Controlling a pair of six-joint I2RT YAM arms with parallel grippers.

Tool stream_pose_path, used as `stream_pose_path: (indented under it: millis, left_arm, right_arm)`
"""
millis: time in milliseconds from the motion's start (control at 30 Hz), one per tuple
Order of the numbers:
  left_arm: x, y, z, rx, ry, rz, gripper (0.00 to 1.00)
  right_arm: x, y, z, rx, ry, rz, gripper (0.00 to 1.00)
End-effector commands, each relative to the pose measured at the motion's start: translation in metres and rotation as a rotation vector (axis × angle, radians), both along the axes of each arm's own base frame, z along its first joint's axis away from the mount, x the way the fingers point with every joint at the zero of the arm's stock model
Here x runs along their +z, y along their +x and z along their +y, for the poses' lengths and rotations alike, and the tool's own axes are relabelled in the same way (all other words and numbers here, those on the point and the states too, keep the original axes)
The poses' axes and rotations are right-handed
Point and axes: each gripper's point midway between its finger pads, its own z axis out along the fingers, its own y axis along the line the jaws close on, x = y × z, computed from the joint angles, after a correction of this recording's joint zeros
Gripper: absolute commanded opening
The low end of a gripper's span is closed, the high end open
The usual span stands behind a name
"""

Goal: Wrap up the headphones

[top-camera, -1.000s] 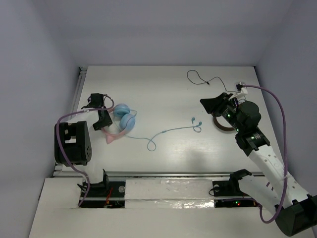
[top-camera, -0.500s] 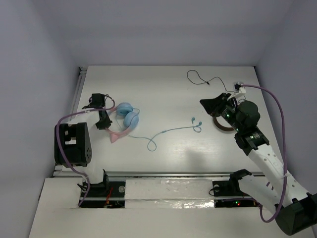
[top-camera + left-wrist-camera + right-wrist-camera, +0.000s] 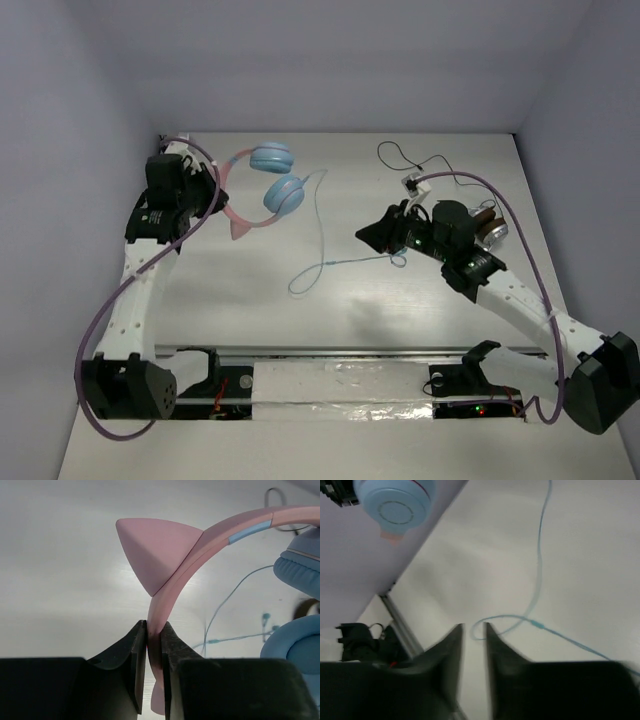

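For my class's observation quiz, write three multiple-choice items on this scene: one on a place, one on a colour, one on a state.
1. The thin black cable lies on the white table:
A) on the far side, right of centre
B) at the near left corner
C) under the left arm

2. The round ear cups of the pink-banded cat-ear headphones are:
A) white
B) light blue
C) green

3. The left gripper is:
A) open above the table
B) shut on an ear cup
C) shut on the pink headband

Answers:
1 A, the top view shows it curling near the far edge.
2 B, both cups show light blue.
3 C, the left wrist view shows both jaws pressed against the band.
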Motion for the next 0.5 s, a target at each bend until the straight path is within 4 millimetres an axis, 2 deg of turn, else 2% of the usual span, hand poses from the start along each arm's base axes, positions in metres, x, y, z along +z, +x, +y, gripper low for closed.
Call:
stream_pose_path:
  millis: [0, 33, 67, 133, 167, 267, 300, 367, 400, 467]
  left_arm:
    - [0.059, -0.013, -0.025, -0.117, -0.098, -0.141, 0.0]
    - [0.072, -0.017, -0.028, -0.135, -0.11, -0.185, 0.0]
    - [0.077, -0.019, -0.03, -0.147, -0.119, -0.201, 0.0]
    - [0.09, -0.027, -0.037, -0.181, -0.148, -0.247, 0.0]
    - [0.093, -0.03, -0.04, -0.195, -0.159, -0.258, 0.0]
    - [0.105, -0.039, -0.051, -0.246, -0.21, -0.299, 0.0]
    - [0.109, -0.043, -0.055, -0.271, -0.227, -0.308, 0.0]
    - [0.118, -0.045, -0.061, -0.291, -0.26, -0.335, 0.0]
    - [0.122, -0.049, -0.066, -0.324, -0.286, -0.344, 0.0]
    - [0.132, -0.052, -0.072, -0.348, -0.324, -0.368, 0.0]
  right_arm:
    - [0.041, 0.004, 0.011, 0.051, 0.04, -0.164, 0.45]
    - [0.042, 0.001, 0.016, 0.092, 0.049, -0.176, 0.74]
    - [0.036, 0.004, 0.021, 0.11, 0.041, -0.169, 0.82]
    - [0.032, 0.007, 0.028, 0.147, 0.037, -0.174, 0.89]
    - [0.022, 0.012, 0.032, 0.152, 0.025, -0.154, 0.9]
    - [0.02, 0.015, 0.043, 0.186, 0.044, -0.169, 0.92]
    - [0.01, 0.02, 0.047, 0.188, 0.037, -0.152, 0.92]
    - [0.004, 0.022, 0.057, 0.191, 0.037, -0.157, 0.92]
    - [-0.008, 0.024, 0.064, 0.192, 0.03, -0.133, 0.92]
    - [-0.017, 0.034, 0.068, 0.158, 0.036, -0.138, 0.91]
